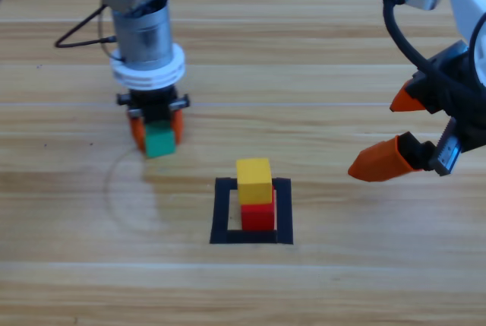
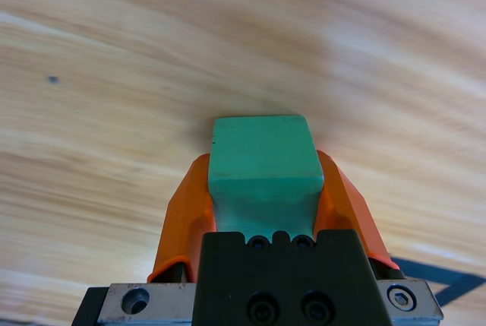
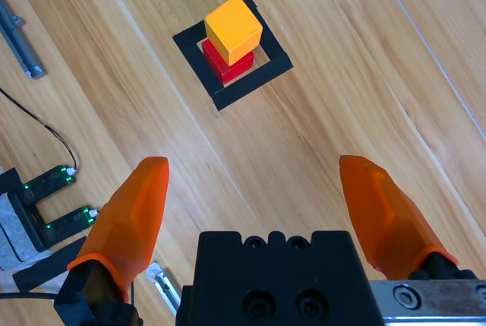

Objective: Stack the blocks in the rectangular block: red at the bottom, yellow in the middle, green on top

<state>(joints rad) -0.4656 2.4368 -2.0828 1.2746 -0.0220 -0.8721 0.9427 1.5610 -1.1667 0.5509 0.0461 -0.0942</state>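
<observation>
Green cube (image 1: 160, 142), teal with plain faces and softly rounded corners, clamped between the 2 orange jaws of the left gripper (image 1: 157, 130), 1 jaw against each side face, front face and top edge poking out past the fingertips (image 2: 186, 212). Sits in the left half of the wooden table (image 1: 319, 68), well apart from the black tape square (image 1: 225, 212), up and to the left of it in the high view; cannot tell from any view whether resting on the wood or raised just off it. Inside the tape outline, red cube (image 1: 258, 216) at the bottom and yellow cube (image 1: 254, 180) directly on top, the yellow turned a little relative to the red, as seen in the right wrist view (image 3: 233, 25), the stack of 2 pushed toward the near side of the square with thin strips of bare wood showing to the left and right. Bare table between the green cube and the stack. Right gripper (image 1: 391, 132) hanging off at the picture's right edge, well to the right of the stack and above the table, jaws spread wide with nothing between them. Open wood all around the tape square. Black cable (image 1: 80, 33) trailing behind the left arm at the upper left.
</observation>
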